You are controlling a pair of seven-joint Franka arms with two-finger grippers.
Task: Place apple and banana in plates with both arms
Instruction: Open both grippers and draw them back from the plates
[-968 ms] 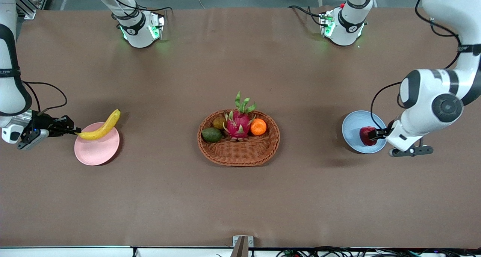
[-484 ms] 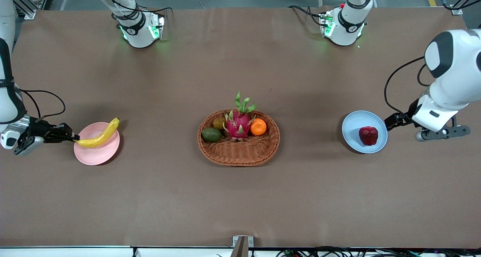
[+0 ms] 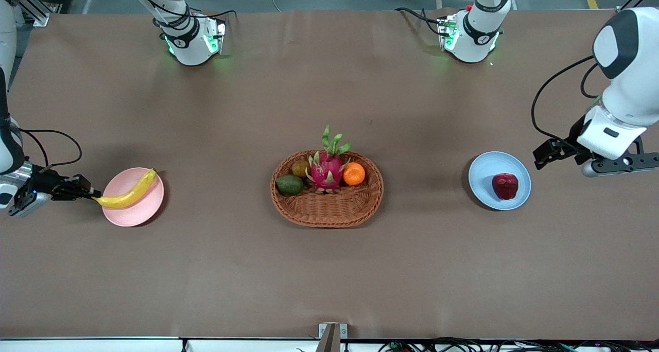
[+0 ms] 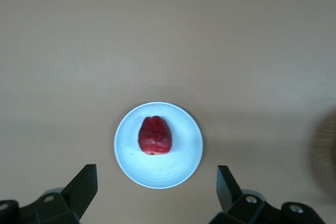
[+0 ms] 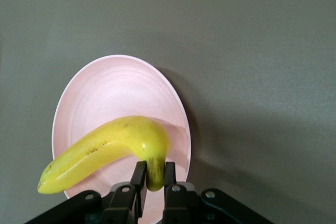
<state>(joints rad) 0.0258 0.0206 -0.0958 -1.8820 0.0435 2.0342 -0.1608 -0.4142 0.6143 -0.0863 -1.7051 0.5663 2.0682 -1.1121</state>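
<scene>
The long curved yellow banana (image 3: 125, 193) lies across the pale pink round plate (image 3: 135, 212), its long axis running from the stem end at the plate's rim toward the right arm's end of the desk, up and away to the tip that points toward the oval brown wicker basket (image 3: 327, 204). The right claw (image 3: 88, 192) sits at that stem end, level with the fruit and in line with its length; in the right wrist view the two black fingers (image 5: 138, 182) are narrowed onto the darker stem, so the claw holds the banana (image 5: 107, 150) by its very end while most of its body is over the plate (image 5: 105, 90). Whether the fruit rests fully on the plate I cannot tell. The coming move turns on this — letting go should free the stem, and a straight pull-back along the banana's axis looks least likely to drag it off.

The small dark red glossy apple (image 3: 505, 185) sits in the light blue round plate (image 3: 486, 166), free of any grip. The left claw (image 3: 545, 154) hangs over the bare desk (image 3: 329, 280) beside that plate, toward the left arm's end, its fingers spread wide and empty — the wrist view shows the apple (image 4: 155, 136) well clear of them.
</scene>
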